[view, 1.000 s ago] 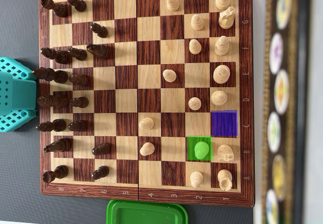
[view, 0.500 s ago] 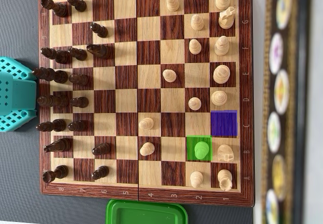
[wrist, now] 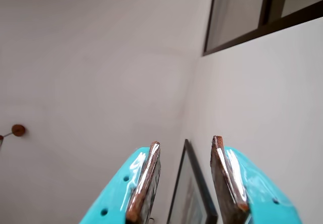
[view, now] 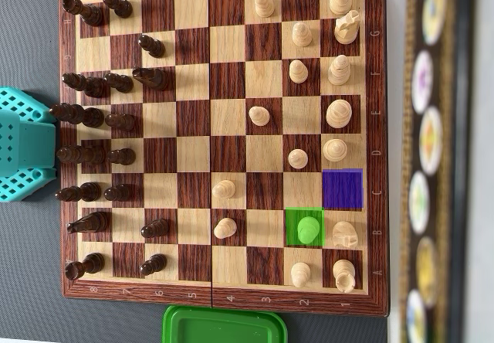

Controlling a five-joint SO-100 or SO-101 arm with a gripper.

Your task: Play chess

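The wooden chessboard (view: 197, 138) fills the overhead view, with dark pieces (view: 93, 115) in the left columns and light pieces (view: 338, 113) on the right. A light bishop (view: 309, 229) stands on a square tinted green. An empty square (view: 342, 188) just up and to its right is tinted purple. In the wrist view my gripper (wrist: 186, 142) is open and empty, its teal fingers (wrist: 146, 176) pointing up at a bare wall. The board is out of the wrist view. Only a teal part of the arm (view: 23, 146) shows in the overhead view, at the board's left edge.
A green plastic lid (view: 224, 326) lies below the board's bottom edge. A dark strip with round patterned discs (view: 428, 142) runs along the right. The wrist view shows a dark-framed picture (wrist: 194, 193), a window frame (wrist: 262, 17) and a small brown knob (wrist: 18, 130).
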